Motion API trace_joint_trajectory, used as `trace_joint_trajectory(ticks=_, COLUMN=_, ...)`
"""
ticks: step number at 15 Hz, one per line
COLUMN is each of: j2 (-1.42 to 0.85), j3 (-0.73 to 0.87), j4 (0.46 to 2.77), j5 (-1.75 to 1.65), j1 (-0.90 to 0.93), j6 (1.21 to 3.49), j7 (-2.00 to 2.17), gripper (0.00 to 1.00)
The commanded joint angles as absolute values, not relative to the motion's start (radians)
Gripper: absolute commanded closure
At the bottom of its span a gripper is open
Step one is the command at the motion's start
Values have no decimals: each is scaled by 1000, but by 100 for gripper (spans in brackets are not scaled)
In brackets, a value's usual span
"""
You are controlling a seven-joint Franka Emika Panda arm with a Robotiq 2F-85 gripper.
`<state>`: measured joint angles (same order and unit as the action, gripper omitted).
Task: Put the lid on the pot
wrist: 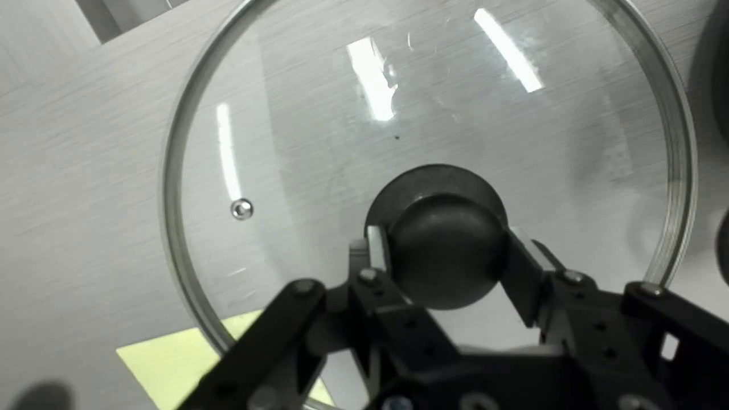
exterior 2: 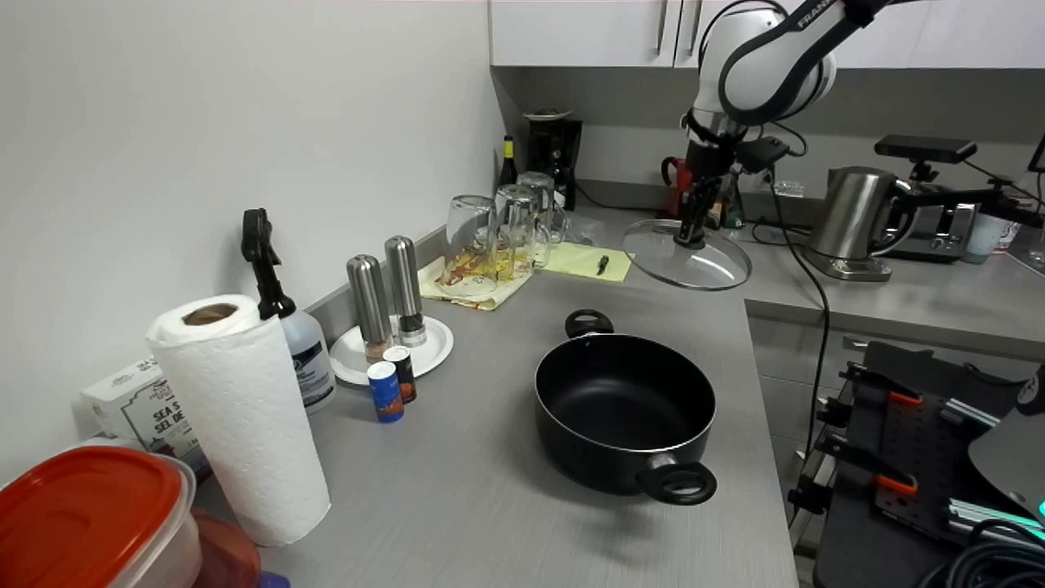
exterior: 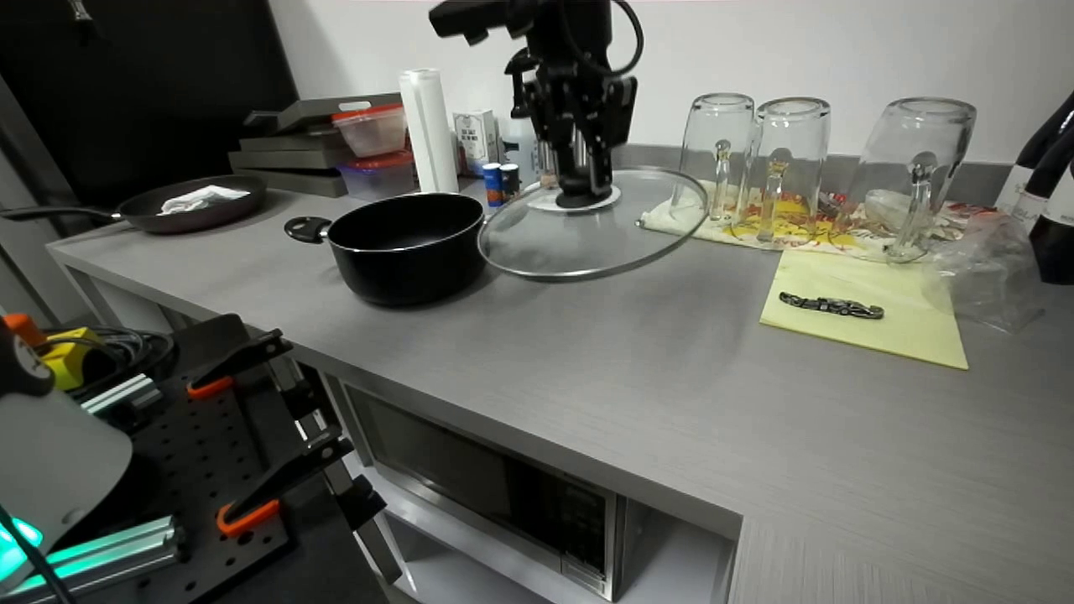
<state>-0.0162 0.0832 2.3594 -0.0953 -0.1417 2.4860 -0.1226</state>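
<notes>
With the glass lid [exterior 2: 684, 265] gripped and aloft, the step in hand looks to be the carry; the placing is not yet done. In the wrist view the pincer [wrist: 447, 245] pinches the black knob [wrist: 447, 265] from both sides. The lid hangs over the surface [exterior 2: 457, 490] beside the black pot [exterior 2: 624, 392], out toward the yellow sheet [exterior 2: 575, 260]. The next move, I judge, calls for a sideways shift with enough height to clear the pot and its side handles [exterior 2: 589, 323], then centring over the mouth, levelling and lowering until the lid seats, and only then release.

The knob points up. Being round, the lid has no long axis (the small vent hole [wrist: 242, 209] off to one side is its chief mark of turn). It seems tilted: in an exterior view the edge toward the glass mugs [exterior: 789, 164] rides higher than the edge toward the pot. The pot stands upright, mouth up; its long axis, through both handles, runs broadly along the surface's length, skewed somewhat.
</notes>
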Motion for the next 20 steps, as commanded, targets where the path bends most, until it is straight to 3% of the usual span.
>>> trace_joint_trajectory(ticks=1, j2=190, j3=65, j4=2424, j5=-120, j1=-98, j6=2400, j7=-188, gripper=75)
trace_joint_trajectory(ticks=8, j2=302, j3=-25, j4=2422, j5=-116, j1=32, j6=2302, j7=-223, gripper=75)
trace_joint_trajectory(ticks=20, j2=184, j3=-156, j4=2405, j5=-114, j1=190, j6=2309, j7=-219, gripper=75)
